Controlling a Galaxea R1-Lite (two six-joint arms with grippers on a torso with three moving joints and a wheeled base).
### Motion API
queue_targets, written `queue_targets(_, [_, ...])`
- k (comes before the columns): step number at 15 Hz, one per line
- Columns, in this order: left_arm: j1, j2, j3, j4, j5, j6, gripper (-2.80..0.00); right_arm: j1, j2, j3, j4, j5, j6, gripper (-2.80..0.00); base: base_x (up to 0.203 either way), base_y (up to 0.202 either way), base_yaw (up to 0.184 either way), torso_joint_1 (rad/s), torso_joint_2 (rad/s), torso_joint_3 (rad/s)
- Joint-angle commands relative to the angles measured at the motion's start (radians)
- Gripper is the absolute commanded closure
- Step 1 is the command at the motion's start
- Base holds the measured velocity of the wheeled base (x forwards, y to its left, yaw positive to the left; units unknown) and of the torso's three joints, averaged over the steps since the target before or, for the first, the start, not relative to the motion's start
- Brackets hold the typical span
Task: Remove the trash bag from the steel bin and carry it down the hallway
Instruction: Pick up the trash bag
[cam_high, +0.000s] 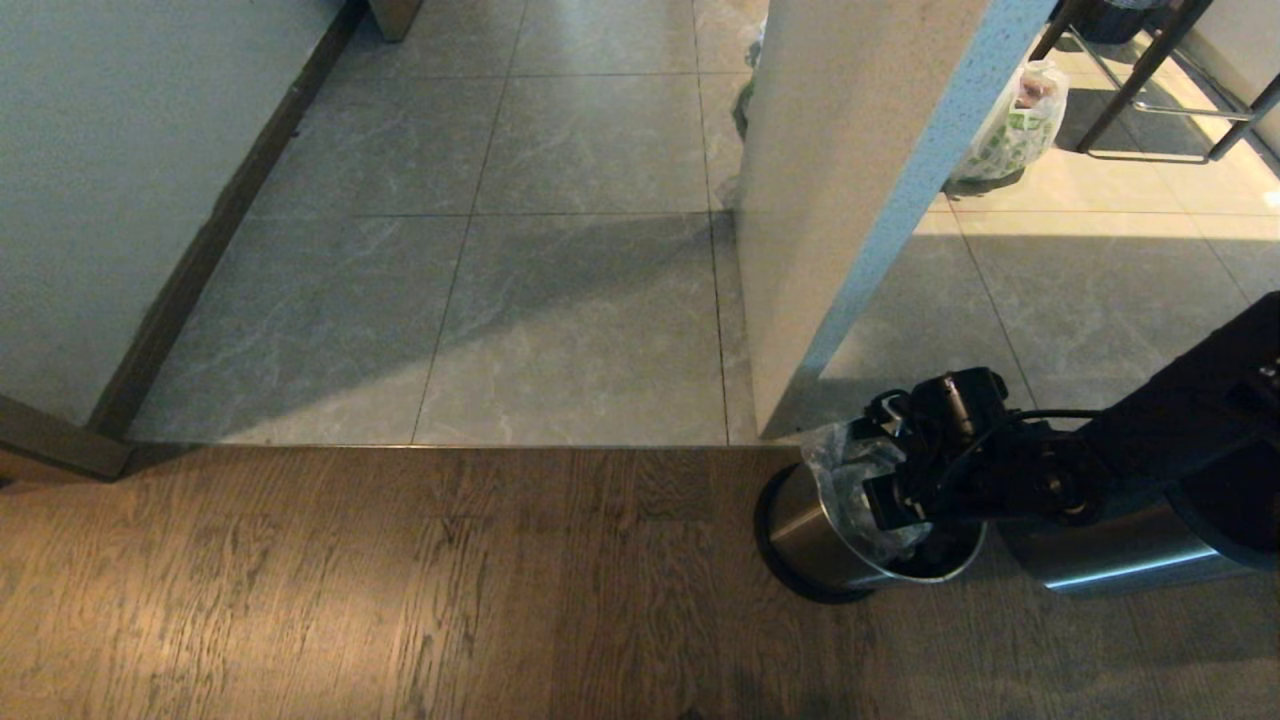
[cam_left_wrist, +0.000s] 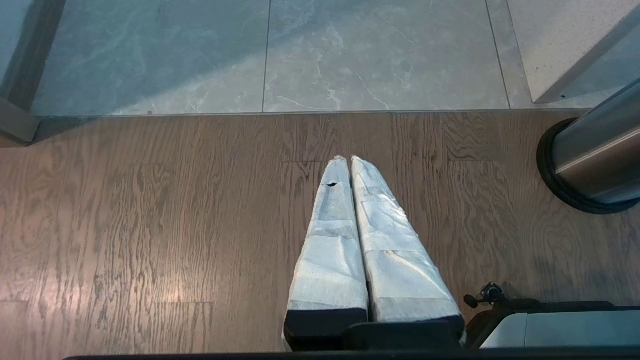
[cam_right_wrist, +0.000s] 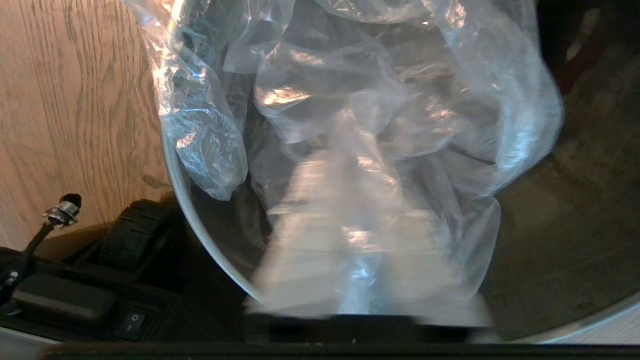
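Note:
The steel bin (cam_high: 810, 530) stands on the wood floor by the foot of a white pillar; the left wrist view catches its side (cam_left_wrist: 595, 155). The clear crinkly trash bag (cam_high: 850, 470) bunches up out of its mouth. My right gripper (cam_high: 890, 500) reaches down into the bin's opening, right amid the plastic. In the right wrist view the trash bag (cam_right_wrist: 350, 90) fills the space around the right gripper (cam_right_wrist: 345, 150), inside the bin's rim (cam_right_wrist: 200, 225). My left gripper (cam_left_wrist: 349, 160) hangs shut and empty over the wood floor. The hallway tiles (cam_high: 580, 300) begin just beyond the wood.
A white pillar (cam_high: 850, 200) rises right behind the bin. A white shopping bag with green print (cam_high: 1015, 125) lies on the tiles beyond it, near dark stool legs (cam_high: 1150, 90). A wall with dark baseboard (cam_high: 200, 250) borders the hallway's left. Another shiny steel cylinder (cam_high: 1110, 560) sits under my right arm.

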Motion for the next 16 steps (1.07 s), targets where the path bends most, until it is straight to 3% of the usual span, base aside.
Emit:
queue_targets(1, [0.000,0.000,0.000,0.000,0.001,0.000,0.00,0.003,0.008,-0.004,-0.004,0.003,0.006,-2.80,0.000,0.000,0.000,0.000,0.00,0.000])
queue_targets(4, [0.000,0.000,0.000,0.000,0.001,0.000,0.00,0.017,0.012,-0.035,0.000,0.003,0.098,-2.80,0.000,0.000,0.000,0.000,0.00,0.000])
queue_targets(8, [0.000,0.000,0.000,0.000,0.001,0.000,0.00,0.023,0.028,-0.042,0.015,0.003,0.134,-2.80,0.000,0.000,0.000,0.000,0.00,0.000])
queue_targets(11, [0.000,0.000,0.000,0.000,0.001,0.001,0.00,0.022,0.027,-0.045,0.058,0.008,0.205,-2.80,0.000,0.000,0.000,0.000,0.00,0.000])
queue_targets(16, [0.000,0.000,0.000,0.000,0.001,0.000,0.00,0.019,0.034,-0.076,0.068,0.043,0.207,-2.80,0.000,0.000,0.000,0.000,0.00,0.000])
